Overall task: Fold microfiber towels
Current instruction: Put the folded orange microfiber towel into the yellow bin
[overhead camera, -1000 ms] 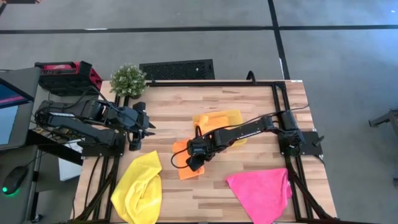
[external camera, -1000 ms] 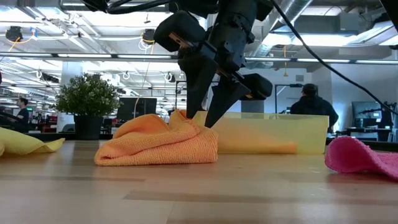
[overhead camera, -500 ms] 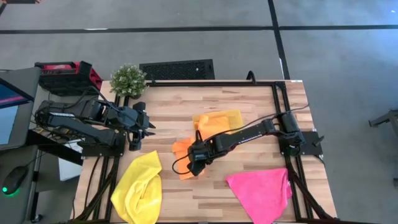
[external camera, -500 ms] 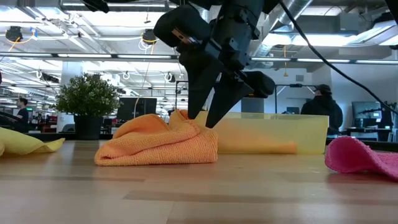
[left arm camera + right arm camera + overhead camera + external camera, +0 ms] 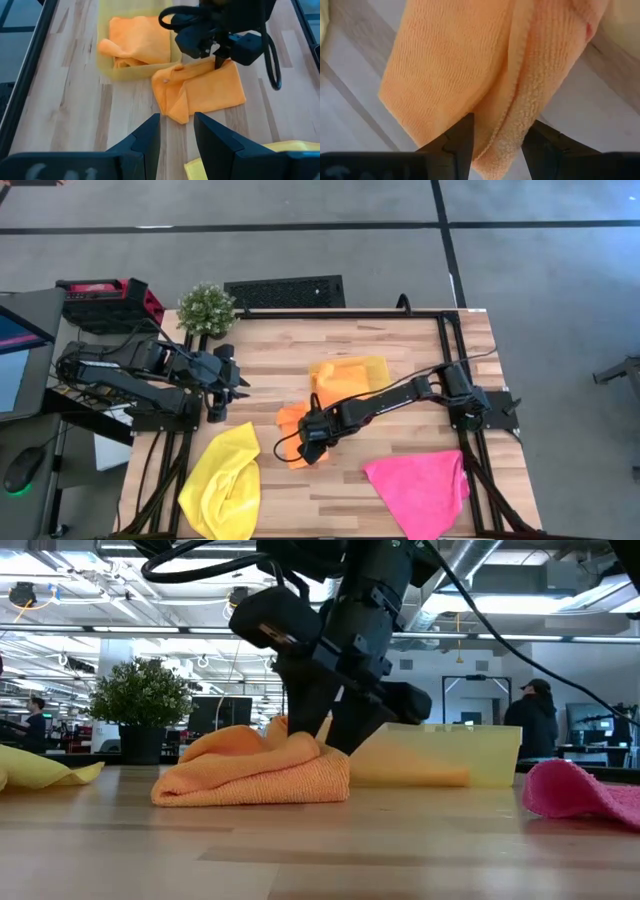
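Right gripper [image 5: 308,442], centre of the high view, is down on the orange towel [image 5: 291,420] lying just below-left of the yellow tray [image 5: 380,368]; another orange towel [image 5: 338,376] sits in the tray. A yellow towel [image 5: 224,476] lies lower left, a pink towel [image 5: 422,486] lower right. Left gripper [image 5: 236,379] waits mid-left over bare wood.

In the low view, the dark fingers [image 5: 345,725] press into the bunched cloth [image 5: 255,772] at centre frame, near the tray [image 5: 440,755].

Left wrist view: its own fingers [image 5: 147,142] stand parted and empty at the bottom, with the working arm's gripper [image 5: 220,59] on the cloth's upper edge.

Right wrist view: the fingers [image 5: 457,142] are spread, a thick ridge of towel [image 5: 510,100] between them, not yet pinched. My guess is that closing here may grab several layers, dragging the whole bundle instead of one edge, or nudge the tray.
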### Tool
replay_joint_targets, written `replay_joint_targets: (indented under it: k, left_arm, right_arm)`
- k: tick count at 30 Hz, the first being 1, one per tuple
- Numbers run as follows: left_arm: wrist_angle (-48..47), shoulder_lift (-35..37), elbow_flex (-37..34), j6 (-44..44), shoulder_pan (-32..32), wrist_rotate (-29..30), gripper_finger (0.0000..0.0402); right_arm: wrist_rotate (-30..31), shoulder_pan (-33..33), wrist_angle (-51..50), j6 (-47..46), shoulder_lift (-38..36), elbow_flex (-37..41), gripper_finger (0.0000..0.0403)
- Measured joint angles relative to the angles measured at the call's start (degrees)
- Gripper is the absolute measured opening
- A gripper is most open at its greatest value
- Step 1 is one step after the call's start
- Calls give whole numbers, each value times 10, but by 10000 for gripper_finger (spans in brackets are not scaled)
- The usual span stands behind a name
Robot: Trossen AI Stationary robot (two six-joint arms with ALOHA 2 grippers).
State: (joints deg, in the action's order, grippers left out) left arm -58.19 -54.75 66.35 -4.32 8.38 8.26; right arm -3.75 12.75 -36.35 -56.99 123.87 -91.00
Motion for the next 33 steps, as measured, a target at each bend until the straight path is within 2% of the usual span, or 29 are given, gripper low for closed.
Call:
replay_joint_targets:
  k: [6, 15, 21, 33]
  left_arm:
    - [0, 0, 0, 0, 0, -1, 112]
    - [0, 0, 0, 0, 0, -1, 112]
    - [0, 0, 0, 0, 0, -1, 112]
    - [0, 0, 0, 0, 0, -1, 112]
  right_arm:
    - [6, 0, 2, 0, -2, 1, 148]
    - [-10, 0, -1, 16, -2, -1, 14]
    - [-24, 0, -35, 43, -2, -32, 15]
    - [-26, 0, -165, 119, -2, -110, 6]
